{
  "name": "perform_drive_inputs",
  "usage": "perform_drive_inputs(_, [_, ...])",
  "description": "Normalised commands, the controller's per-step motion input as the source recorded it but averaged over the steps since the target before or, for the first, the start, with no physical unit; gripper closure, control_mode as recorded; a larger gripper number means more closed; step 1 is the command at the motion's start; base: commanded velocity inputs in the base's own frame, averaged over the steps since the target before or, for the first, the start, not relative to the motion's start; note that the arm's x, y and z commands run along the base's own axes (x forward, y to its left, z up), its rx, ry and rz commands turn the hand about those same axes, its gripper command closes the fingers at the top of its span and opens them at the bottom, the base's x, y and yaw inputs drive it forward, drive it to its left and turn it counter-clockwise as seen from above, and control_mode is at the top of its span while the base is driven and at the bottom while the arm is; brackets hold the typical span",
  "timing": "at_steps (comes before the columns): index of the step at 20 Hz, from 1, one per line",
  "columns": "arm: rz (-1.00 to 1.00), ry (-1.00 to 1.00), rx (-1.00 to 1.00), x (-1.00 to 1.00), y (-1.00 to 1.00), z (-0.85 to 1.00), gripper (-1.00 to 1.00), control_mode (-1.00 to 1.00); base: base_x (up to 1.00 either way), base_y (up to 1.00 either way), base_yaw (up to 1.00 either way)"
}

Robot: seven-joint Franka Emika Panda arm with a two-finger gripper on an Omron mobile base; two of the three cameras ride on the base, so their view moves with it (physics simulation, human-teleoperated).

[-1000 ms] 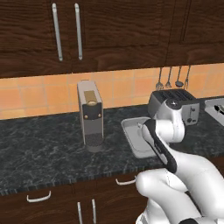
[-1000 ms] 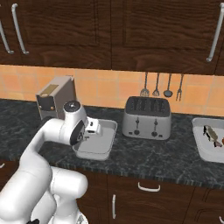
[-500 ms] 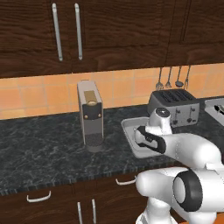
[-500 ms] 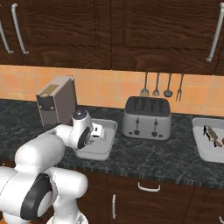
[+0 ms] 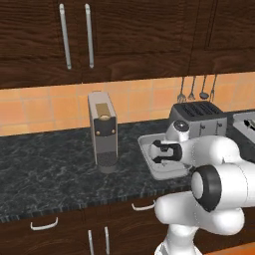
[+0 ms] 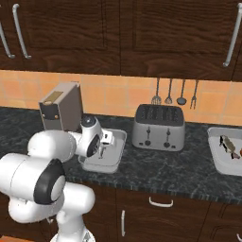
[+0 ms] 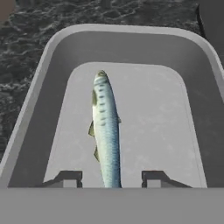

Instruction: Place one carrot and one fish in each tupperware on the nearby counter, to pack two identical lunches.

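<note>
A slim grey-silver fish (image 7: 106, 131) lies lengthwise on the floor of a pale tupperware (image 7: 52, 87). My gripper (image 7: 111, 177) hangs low over its near end, open, with a finger tip (image 7: 70, 177) on each side of the tail and a gap to each. From the base, that tupperware (image 5: 149, 167) (image 6: 118, 142) sits on the dark counter (image 5: 50, 169) left of the toaster, with the gripper (image 5: 160, 152) (image 6: 105, 142) inside it. A second tupperware (image 6: 218, 160) at the far right holds another fish (image 6: 229, 144), with an orange sliver at the frame edge.
A silver toaster (image 5: 196, 114) (image 6: 158, 126) stands just right of the near tray. A tall coffee machine (image 5: 103, 130) (image 6: 59, 108) stands to its left. Utensils (image 6: 172, 92) hang on the tiled wall behind. Drawers with silver handles run below the counter edge.
The arm has folded down, bringing the hand low into the near tray. The jaws have parted, and the fish now lies free on the tray floor.
</note>
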Motion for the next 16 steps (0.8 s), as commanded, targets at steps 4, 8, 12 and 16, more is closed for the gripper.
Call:
perform_drive_inputs(4, [0.00,-0.04,0.00,-0.74,0.04,1.00,-1.00,-1.00,0.00,0.00,0.00])
perform_drive_inputs(8, [0.00,-0.01,-0.01,-1.00,0.09,0.56,-1.00,-1.00,0.00,0.00,0.00])
perform_drive_inputs(12, [0.00,-0.05,0.00,-1.00,0.07,0.45,-1.00,-1.00,0.00,0.00,0.00])
perform_drive_inputs(16, [0.00,-0.06,-0.03,-0.75,0.17,0.20,-1.00,1.00,-0.25,0.02,0.00])
